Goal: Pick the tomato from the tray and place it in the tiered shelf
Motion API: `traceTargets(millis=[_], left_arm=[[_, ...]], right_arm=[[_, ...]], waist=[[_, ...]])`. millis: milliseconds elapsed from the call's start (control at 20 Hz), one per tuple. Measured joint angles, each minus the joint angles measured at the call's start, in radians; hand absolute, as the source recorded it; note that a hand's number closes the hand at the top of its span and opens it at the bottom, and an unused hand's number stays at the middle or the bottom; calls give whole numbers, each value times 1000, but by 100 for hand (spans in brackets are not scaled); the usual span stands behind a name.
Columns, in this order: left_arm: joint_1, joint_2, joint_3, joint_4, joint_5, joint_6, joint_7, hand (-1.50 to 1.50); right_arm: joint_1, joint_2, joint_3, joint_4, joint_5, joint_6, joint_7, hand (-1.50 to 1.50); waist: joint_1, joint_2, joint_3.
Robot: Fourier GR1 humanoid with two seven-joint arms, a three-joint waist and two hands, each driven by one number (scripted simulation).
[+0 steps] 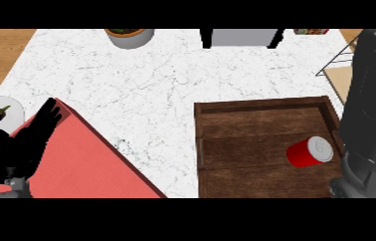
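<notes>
At seven o'clock the left hand [29, 135] rests, fingers straight. At four o'clock a red can [309, 152] lies on the wooden tray [249, 135]; no tomato shows. Right forearm [361, 115] at the right edge; its fingers I cannot tell. Shelf [339, 65] at two o'clock. Likely already the placing step: tomato to the shelf.

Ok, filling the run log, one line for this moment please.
left hand open, resting lower left | right arm at right edge, beside wooden tray | red can lying in tray, not held | wire shelf far right
</notes>
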Motion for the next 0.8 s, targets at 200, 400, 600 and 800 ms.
traceTargets(millis=[200,400,600,800], left_arm=[[14,5,7,-11,5,-11,-8,0],[16,1,6,-15,0,-7,-1,0],[-2,-6,7,-10,-2,0,9,0],[9,-1,10,-22,2,-13,11,0]], right_arm=[[-50,-28,-58,36,45,65,-37,150],[-72,-54,-114,41,71,124,-72,150],[-91,-107,-171,75,99,158,-107,150],[-84,-150,-214,128,122,172,-128,150]], waist=[[2,0,0],[-1,1,0],[-1,3,1],[4,5,1]])
